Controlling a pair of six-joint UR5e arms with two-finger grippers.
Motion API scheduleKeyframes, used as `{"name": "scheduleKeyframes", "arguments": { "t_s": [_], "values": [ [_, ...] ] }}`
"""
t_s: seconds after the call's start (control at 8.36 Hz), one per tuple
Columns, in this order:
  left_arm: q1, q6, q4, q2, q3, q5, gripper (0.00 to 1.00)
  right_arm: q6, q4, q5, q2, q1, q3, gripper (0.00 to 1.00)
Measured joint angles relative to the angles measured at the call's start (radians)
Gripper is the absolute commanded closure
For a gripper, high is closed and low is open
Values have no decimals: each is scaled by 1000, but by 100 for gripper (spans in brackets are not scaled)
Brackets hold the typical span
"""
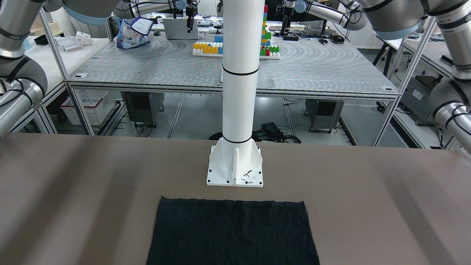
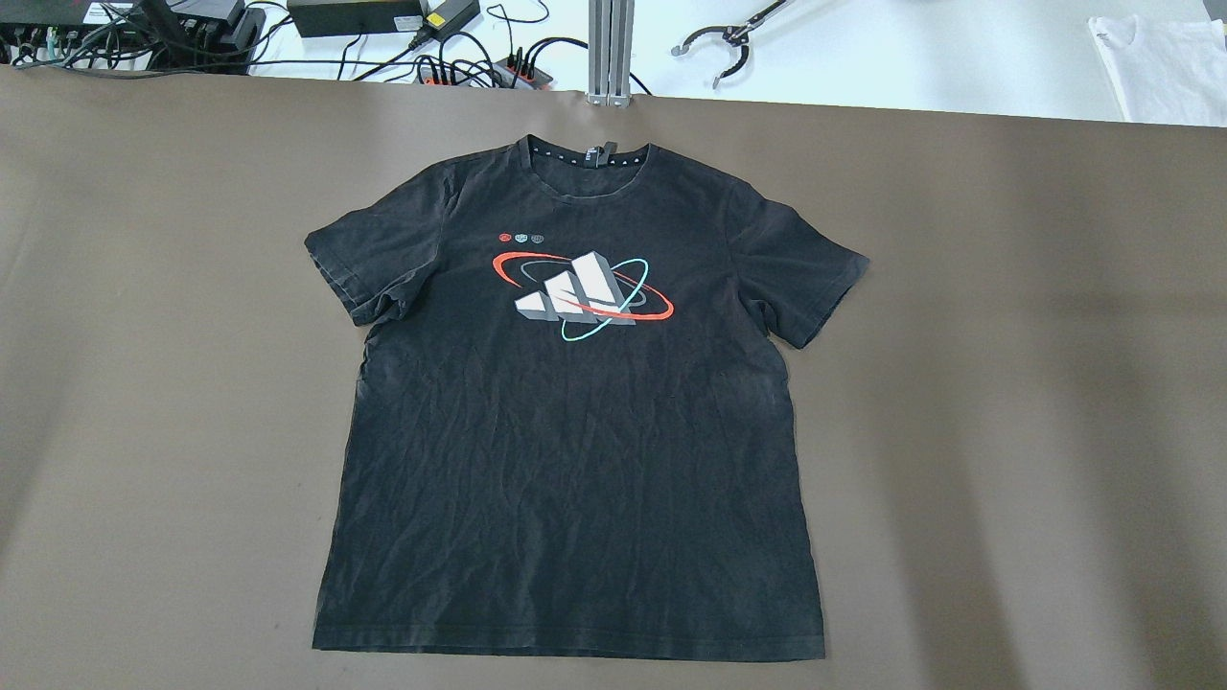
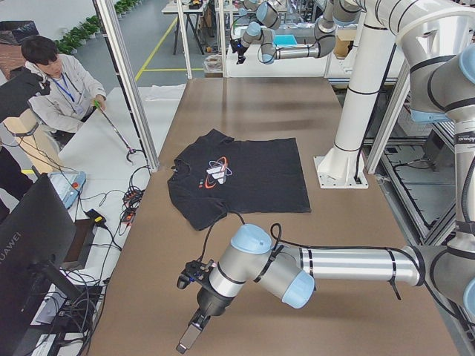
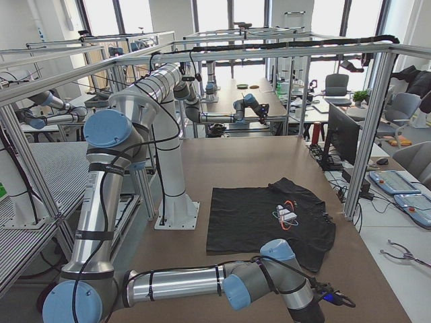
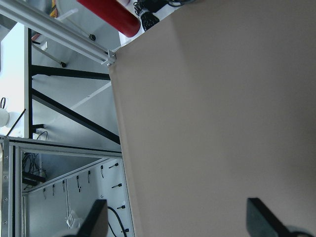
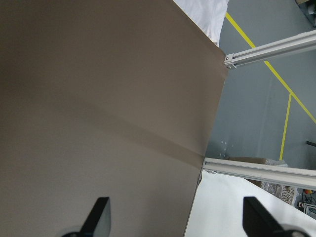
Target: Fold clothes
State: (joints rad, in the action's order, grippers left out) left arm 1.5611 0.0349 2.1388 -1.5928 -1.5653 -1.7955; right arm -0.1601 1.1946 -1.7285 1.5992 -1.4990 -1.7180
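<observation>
Brown table (image 2: pixel 1007 383), black T-shirt (image 2: pixel 575 460) spread flat, white pole base (image 1: pixel 234 173) beside its hem

Black T-shirt (image 2: pixel 575 460) with white, red and teal print (image 2: pixel 585 292); brown table (image 2: pixel 1007 383).

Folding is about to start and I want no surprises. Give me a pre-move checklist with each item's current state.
1. T-shirt spread flat, print side up, unfolded: ok.
2. Both sleeves laid outward, not tucked under: ok.
3. Nothing lying on the T-shirt: ok.
4. Left gripper open, empty, over bare table: ok.
5. Right gripper open, empty, over bare table: ok.
6. Person beyond the frame post, hands off the brown table: ok.
</observation>
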Motion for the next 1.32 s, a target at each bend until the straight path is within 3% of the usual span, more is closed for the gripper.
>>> {"name": "scheduleKeyframes", "arguments": {
  "t_s": [0.36,0.72,1.08,1.32],
  "values": [
    [-20,3,2,-33,2,-8,0,6,0,2,-9,3,6,6],
    [-120,0,-7,-161,75,-17,0,58,11,3,-71,71,23,6],
    [-198,-137,-8,-324,207,-109,0,354,7,-46,-160,224,73,6],
    [-285,-303,-9,-384,236,-137,0,594,4,-77,-227,336,82,7]
  ]
}}
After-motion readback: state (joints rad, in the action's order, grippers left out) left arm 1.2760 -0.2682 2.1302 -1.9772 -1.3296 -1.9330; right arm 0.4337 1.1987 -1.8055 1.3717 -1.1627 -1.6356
